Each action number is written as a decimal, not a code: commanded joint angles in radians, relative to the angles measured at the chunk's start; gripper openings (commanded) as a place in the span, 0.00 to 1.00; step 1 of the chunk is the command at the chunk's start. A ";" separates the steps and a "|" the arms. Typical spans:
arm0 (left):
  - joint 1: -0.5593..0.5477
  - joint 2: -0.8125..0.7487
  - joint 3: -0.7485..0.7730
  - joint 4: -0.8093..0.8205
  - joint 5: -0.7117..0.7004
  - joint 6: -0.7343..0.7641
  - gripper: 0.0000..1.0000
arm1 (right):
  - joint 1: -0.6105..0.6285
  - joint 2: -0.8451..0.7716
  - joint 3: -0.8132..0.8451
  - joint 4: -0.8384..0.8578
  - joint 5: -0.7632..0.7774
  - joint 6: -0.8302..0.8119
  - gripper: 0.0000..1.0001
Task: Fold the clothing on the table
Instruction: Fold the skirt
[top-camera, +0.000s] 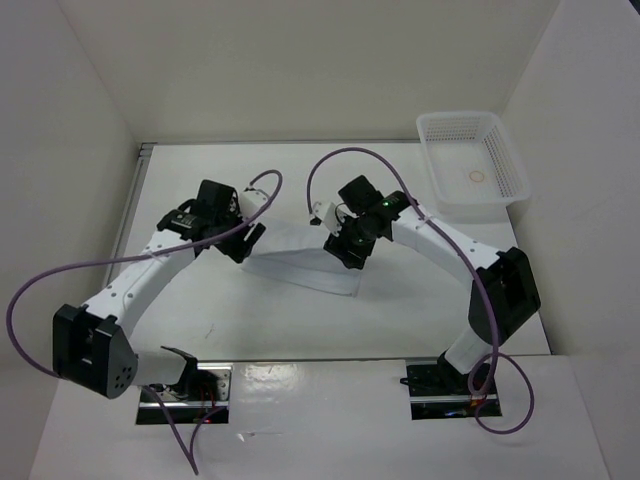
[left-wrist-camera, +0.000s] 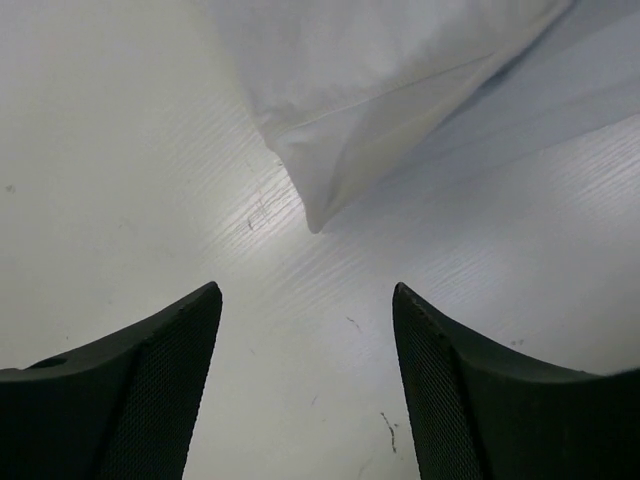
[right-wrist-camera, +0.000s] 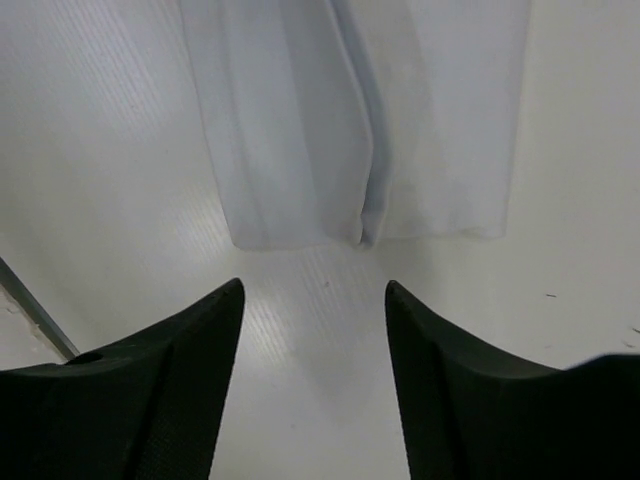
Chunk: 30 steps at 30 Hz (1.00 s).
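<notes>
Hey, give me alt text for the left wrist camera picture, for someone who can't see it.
A corner of the white clothing points down toward the open, empty jaws of the left gripper, not touching them. White table fills the rest.

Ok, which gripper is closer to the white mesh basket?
Right. The right gripper is at the clothing end toward the basket; the left gripper is at its far end.
</notes>
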 joint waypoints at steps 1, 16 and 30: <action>0.041 -0.084 0.001 -0.009 -0.008 -0.085 0.77 | -0.004 0.039 0.026 0.035 -0.052 0.039 0.65; 0.276 -0.314 -0.066 0.003 -0.061 -0.172 1.00 | -0.033 0.210 0.207 0.023 -0.183 0.092 0.73; 0.276 -0.217 -0.066 0.023 -0.031 -0.181 1.00 | -0.024 0.249 0.084 -0.011 0.060 0.284 0.74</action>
